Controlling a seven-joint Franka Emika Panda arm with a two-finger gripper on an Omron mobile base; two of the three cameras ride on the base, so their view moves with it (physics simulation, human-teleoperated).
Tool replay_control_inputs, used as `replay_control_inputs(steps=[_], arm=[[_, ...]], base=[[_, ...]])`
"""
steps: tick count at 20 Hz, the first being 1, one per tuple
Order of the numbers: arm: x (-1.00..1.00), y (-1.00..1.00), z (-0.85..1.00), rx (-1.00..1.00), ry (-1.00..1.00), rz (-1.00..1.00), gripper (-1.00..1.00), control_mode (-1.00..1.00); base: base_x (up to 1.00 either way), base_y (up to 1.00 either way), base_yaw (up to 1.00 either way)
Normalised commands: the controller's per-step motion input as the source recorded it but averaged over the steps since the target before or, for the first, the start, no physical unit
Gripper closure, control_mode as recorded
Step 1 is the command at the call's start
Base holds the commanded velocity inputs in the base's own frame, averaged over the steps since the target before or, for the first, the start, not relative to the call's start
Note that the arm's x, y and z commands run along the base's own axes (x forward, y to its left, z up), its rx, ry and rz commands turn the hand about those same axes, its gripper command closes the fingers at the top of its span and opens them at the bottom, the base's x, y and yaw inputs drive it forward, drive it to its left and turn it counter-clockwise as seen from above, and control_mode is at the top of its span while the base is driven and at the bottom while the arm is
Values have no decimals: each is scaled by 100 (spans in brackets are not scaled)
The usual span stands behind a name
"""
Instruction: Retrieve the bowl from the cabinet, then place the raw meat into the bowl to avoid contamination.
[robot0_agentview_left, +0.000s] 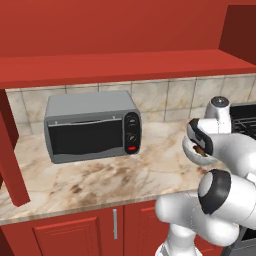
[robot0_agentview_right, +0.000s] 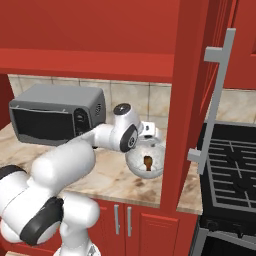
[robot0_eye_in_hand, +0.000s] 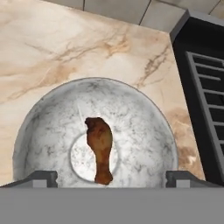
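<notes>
The gray stone-like bowl (robot0_eye_in_hand: 52, 127) sits on the marble counter (robot0_eye_in_hand: 52, 48), right beside the stove. The raw meat (robot0_eye_in_hand: 100, 146), a small brown drumstick, lies in the middle of the bowl with its bone end toward the bottom of the hand view. My gripper (robot0_eye_in_hand: 111, 178) hangs straight above the bowl, open, its fingertips (robot0_eye_in_hand: 43, 177) wide apart and holding nothing. In the right base view the bowl (robot0_agentview_right: 135, 162) with the meat (robot0_agentview_right: 148, 161) lies just under the gripper (robot0_agentview_right: 148, 142). From the left, the arm hides most of the bowl (robot0_agentview_left: 191, 148). The cabinet (robot0_agentview_right: 187, 100) door stands open above.
A gray toaster oven (robot0_agentview_left: 92, 127) stands on the counter to the left, against the tiled wall. The black stove (robot0_agentview_right: 235, 170) is on the right of the bowl. The open cabinet door's long silver handle (robot0_agentview_right: 215, 95) juts out near the arm. Another open door (robot0_agentview_left: 12, 150) hangs at far left.
</notes>
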Motion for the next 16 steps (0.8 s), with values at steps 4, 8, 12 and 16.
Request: replay_control_inputs(steps=[4,8,12,16], arm=[[-56,15,28,-3,-17,-5,-100,-100],[-38,42,22,1,-16,-10,-100,-100],[-52,75,22,6,-14,-8,-100,-100],[-41,57,6,21,3,-11,-100,-100]], base=[[0,0,0],[0,0,0],[0,0,0],[0,0,0]])
